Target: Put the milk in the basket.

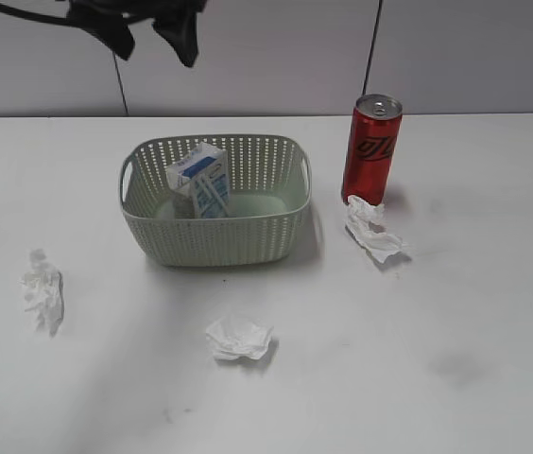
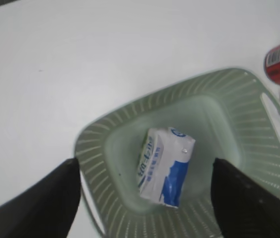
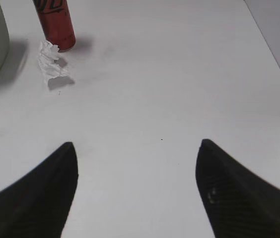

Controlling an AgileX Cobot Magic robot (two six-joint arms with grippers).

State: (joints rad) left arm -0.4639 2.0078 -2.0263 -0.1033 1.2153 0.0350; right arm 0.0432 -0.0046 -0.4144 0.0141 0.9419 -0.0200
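Milk (image 2: 164, 166) lying tilted inside basket (image 2: 259, 163); light, crushable carton, best held across flat sides. Left gripper (image 2: 145, 198) released above; right gripper (image 3: 136, 191) released.

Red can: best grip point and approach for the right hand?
Grip the red can mid-body, coming in level from its right side. It stands upright, so the round wall suits a side pinch; a crumpled tissue lies at its front base and the basket sits left.

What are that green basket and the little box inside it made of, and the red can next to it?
The basket looks like matte moulded plastic, going by its even slotted walls. The milk seems to be a coated paper carton, with printed faces and folded edges. The red can is probably aluminium, given its glossy body and silvery pull-tab top.
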